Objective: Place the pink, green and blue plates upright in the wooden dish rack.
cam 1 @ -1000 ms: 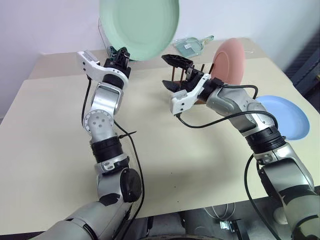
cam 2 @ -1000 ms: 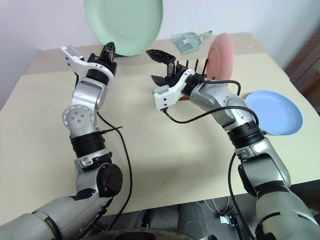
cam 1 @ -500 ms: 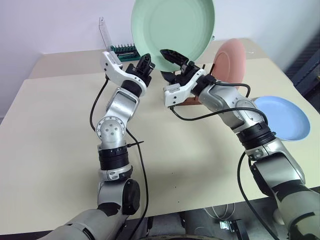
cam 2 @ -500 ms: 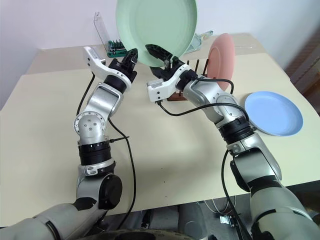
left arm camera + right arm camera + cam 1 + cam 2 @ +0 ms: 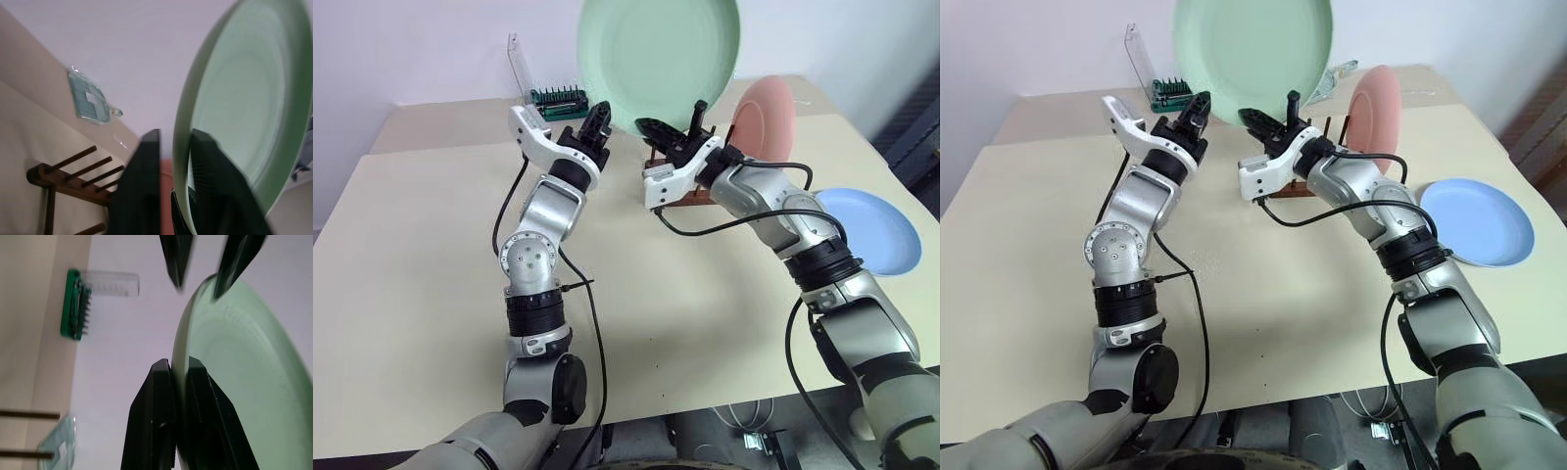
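Overall, beige tabletop [image 5: 421, 294], pale wall [image 5: 421, 44]

- Left arm is raised with the elbow bent, its left gripper [image 5: 599, 119] pointing up and forward, its 2 black fingers standing slightly parted.
- Right arm reaches in toward the middle; right gripper [image 5: 178, 369] has its 2 fingers pinched close together.

You see three plates: green plate [image 5: 658, 54], pink plate [image 5: 766, 116], blue plate [image 5: 876, 230], one wooden dish rack [image 5: 73, 178], one bit holder [image 5: 558, 97], one clear tray [image 5: 89, 99]
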`<state>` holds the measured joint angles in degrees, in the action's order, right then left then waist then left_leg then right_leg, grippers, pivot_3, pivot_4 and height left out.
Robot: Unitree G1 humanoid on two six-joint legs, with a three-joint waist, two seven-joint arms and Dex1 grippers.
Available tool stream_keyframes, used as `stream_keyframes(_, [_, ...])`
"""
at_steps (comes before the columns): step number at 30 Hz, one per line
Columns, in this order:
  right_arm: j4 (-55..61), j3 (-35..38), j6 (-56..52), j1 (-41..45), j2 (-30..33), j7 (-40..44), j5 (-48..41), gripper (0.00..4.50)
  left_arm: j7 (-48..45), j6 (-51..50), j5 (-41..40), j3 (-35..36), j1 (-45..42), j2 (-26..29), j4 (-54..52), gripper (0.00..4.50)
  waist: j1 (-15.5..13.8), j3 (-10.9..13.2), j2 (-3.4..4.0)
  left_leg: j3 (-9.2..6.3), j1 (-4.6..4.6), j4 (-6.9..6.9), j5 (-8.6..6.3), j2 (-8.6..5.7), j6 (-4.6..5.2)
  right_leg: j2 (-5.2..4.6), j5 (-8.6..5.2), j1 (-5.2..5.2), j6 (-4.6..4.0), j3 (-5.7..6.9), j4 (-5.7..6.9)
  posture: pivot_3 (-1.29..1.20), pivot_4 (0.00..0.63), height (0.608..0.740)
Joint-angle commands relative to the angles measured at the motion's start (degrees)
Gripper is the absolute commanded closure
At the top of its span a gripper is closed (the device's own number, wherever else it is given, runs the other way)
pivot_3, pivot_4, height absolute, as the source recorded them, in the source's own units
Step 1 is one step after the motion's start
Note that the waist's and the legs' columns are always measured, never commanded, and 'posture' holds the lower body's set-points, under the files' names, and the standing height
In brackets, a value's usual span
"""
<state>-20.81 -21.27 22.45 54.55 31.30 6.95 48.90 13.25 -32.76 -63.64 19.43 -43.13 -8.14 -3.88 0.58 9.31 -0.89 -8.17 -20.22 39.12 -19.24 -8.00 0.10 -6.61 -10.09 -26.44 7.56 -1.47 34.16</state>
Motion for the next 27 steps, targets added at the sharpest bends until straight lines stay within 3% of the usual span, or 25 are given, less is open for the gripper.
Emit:
stream_keyframes(1, [-0.2, 5.2, -0.2, 1.5, 0.2, -1.5, -6.2, 4.50, -5.1, -3.9, -0.9, -1.9, -0.4, 5.4, -2.7, 1.52, 0.1, 0.0, 0.00, 0.00, 0.01, 0.00, 0.00, 0.00, 0.00, 0.00, 0.00, 0.00, 0.00, 0.00, 0.00, 0.00, 0.150, 0.740])
stream_keyframes(4, [-0.9, 9.9, 1.0, 2.1, -0.5, -1.3, -14.8, 4.50, -10.7, -6.7, -1.3, -0.7, -0.5, 12.8, -0.2, 0.04, 0.3, 0.0, 0.01, 0.01, 0.03, -0.03, 0.00, 0.02, 0.00, 0.02, 0.00, 0.00, -0.01, -0.01, 0.00, 0.00, 0.150, 0.740])
stream_keyframes(7, [-0.5, 17.4, 1.9, 4.1, -4.2, 6.8, -35.5, 4.50, -20.8, -5.0, 6.9, -4.8, -0.8, 22.2, 1.3, 0.04, 0.7, 0.0, 0.03, 0.03, 0.04, -0.11, 0.00, 0.14, 0.00, 0.12, 0.03, -0.04, -0.05, -0.02, -0.03, 0.00, 0.150, 0.740])
stream_keyframes(9, [0.8, 24.0, -5.1, 7.1, -6.2, 17.0, -53.5, 4.50, -28.3, -0.1, 15.0, -8.3, -1.0, 28.2, 3.6, 0.04, 0.8, 0.0, 0.06, 0.03, 0.02, -0.12, 0.00, 0.21, 0.00, 0.16, 0.05, -0.03, -0.08, -0.01, -0.07, 0.00, 0.150, 0.740])
stream_keyframes(15, [3.1, 37.9, -29.8, 12.9, -6.5, 29.6, -85.7, 4.50, -41.9, 9.5, 25.9, -11.8, -2.4, 34.7, 9.6, 0.04, 0.1, 0.0, 0.12, -0.21, -0.07, -0.08, -0.01, 0.21, 0.01, 0.16, 0.13, 0.07, -0.20, 0.20, -0.10, 0.00, 0.150, 0.740])
stream_keyframes(20, [5.5, 44.8, -50.5, 13.1, -3.7, 28.8, -101.9, 4.50, -53.0, 15.9, 30.2, -13.4, -0.4, 36.9, 10.4, 0.04, 0.2, 0.0, 0.25, -0.17, -0.14, -0.09, -0.01, 0.24, 0.02, 0.14, 0.16, -0.04, -0.25, 0.20, -0.06, 0.00, 0.150, 0.740])
stream_keyframes(23, [7.3, 48.4, -60.3, 12.7, -4.1, 25.5, -111.6, 4.50, -57.3, 13.2, 26.9, -12.3, 0.6, 36.6, 9.2, 0.04, 0.4, 0.0, 0.43, -0.10, -0.16, -0.14, -0.02, 0.29, 0.03, 0.15, 0.16, -0.12, -0.25, 0.19, -0.04, 0.00, 0.150, 0.740])
stream_keyframes(27, [5.0, 50.9, -65.6, 10.7, -4.2, 21.9, -115.2, 4.50, -62.3, 12.3, 24.7, -11.5, 1.8, 37.1, 6.0, 0.04, 0.4, 0.0, 0.44, -0.05, -0.17, -0.16, -0.03, 0.34, 0.05, 0.14, 0.17, -0.14, -0.25, 0.18, -0.03, 0.00, 0.150, 0.740])
